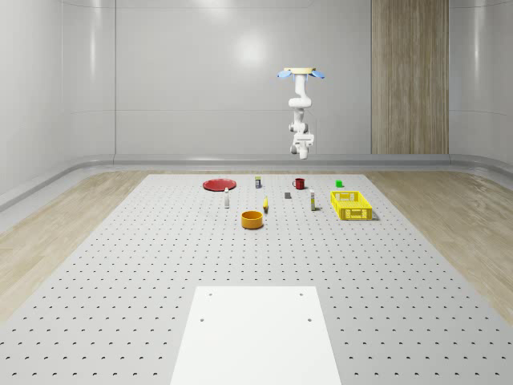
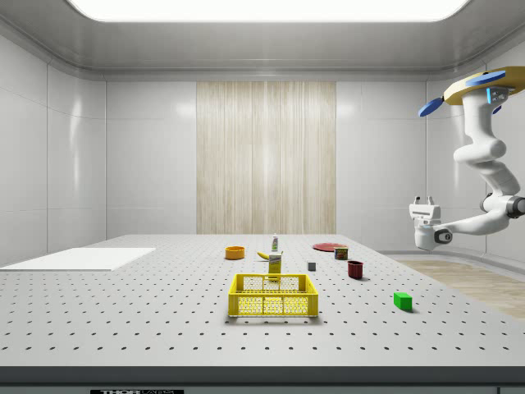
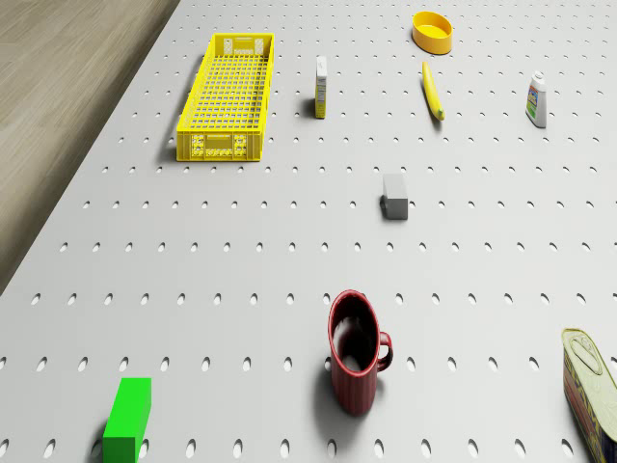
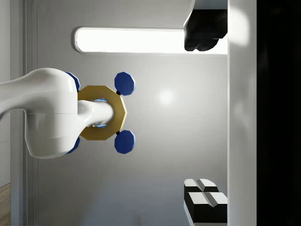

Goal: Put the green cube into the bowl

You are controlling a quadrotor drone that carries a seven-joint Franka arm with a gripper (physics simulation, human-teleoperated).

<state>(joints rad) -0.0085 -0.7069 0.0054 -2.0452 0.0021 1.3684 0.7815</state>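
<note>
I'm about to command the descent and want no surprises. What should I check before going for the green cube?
1. Green cube free on the table, nothing on it or touching it: ok.
2. Bowl upright and empty: ok.
3. Tool open: ok.
4. Tool aimed down at the cube: not ok. In the side view it points upward, and the wrist view faces the ceiling.
5. Drone above the cube: not ok. It hovers high, to the side view's right of the cube.
6. Red mug apart from the cube: ok.
</note>
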